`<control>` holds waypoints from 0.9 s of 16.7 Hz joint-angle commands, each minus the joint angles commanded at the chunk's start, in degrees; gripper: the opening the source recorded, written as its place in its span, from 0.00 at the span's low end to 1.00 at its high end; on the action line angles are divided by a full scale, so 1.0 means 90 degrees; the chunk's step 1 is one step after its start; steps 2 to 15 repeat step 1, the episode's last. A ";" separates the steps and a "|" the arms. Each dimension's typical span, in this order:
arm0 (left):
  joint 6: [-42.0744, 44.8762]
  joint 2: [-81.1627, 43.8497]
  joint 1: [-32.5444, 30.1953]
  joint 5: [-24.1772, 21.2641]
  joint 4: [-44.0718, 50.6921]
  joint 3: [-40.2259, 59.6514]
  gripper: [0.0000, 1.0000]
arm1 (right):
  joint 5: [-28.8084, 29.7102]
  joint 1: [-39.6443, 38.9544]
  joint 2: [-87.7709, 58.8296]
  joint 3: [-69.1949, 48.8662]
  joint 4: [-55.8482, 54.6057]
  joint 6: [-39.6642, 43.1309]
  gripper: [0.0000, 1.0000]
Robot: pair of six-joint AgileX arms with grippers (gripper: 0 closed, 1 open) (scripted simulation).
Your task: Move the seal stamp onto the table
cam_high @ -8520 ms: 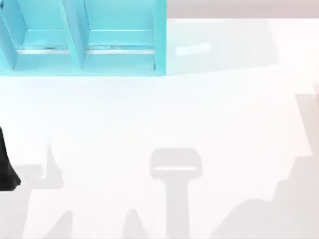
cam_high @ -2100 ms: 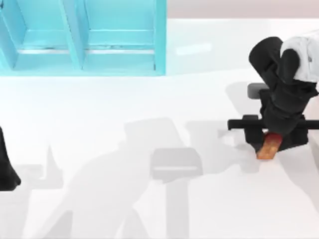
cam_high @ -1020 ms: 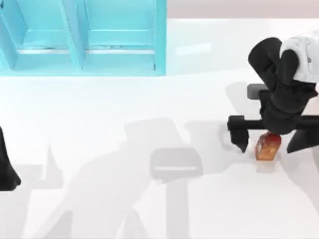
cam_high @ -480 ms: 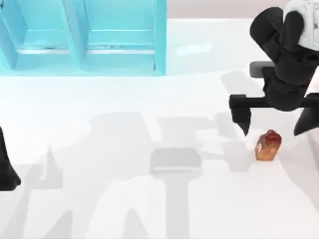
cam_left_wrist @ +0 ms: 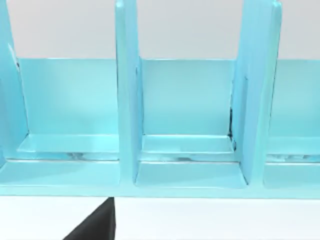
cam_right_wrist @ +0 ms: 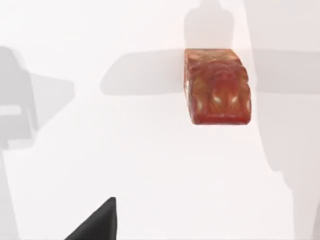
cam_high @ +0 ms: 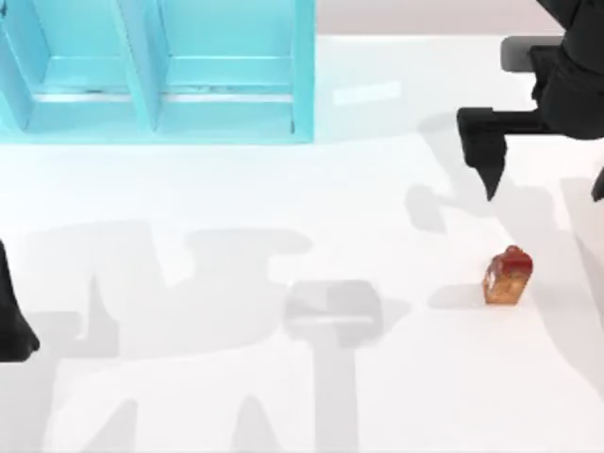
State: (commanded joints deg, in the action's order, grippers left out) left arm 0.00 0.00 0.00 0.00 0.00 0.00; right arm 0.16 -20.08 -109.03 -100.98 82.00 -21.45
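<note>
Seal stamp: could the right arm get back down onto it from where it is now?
Probably yes. The seal stamp stands alone on the table, nothing beside or over it. The right gripper hangs open just beyond it toward the table's back, with bare surface between them. The left arm sits parked at the table's left edge.

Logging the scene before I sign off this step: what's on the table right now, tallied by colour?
Amber-orange: 1, the seal stamp, standing free on the white table
Turquoise-blue: 1, the shelf unit
Black: 2, right gripper open above the stamp, left arm parked at the left edge
Total: 4
</note>
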 joint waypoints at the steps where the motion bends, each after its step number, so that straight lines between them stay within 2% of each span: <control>1: 0.0000 0.0000 0.0000 0.0000 0.0000 0.0000 1.00 | 0.0000 0.0001 0.0015 -0.0033 0.0030 0.0001 1.00; 15: 0.0000 0.0000 0.0000 0.0000 0.0000 0.0000 1.00 | 0.0000 0.0001 0.0015 -0.0033 0.0030 0.0001 1.00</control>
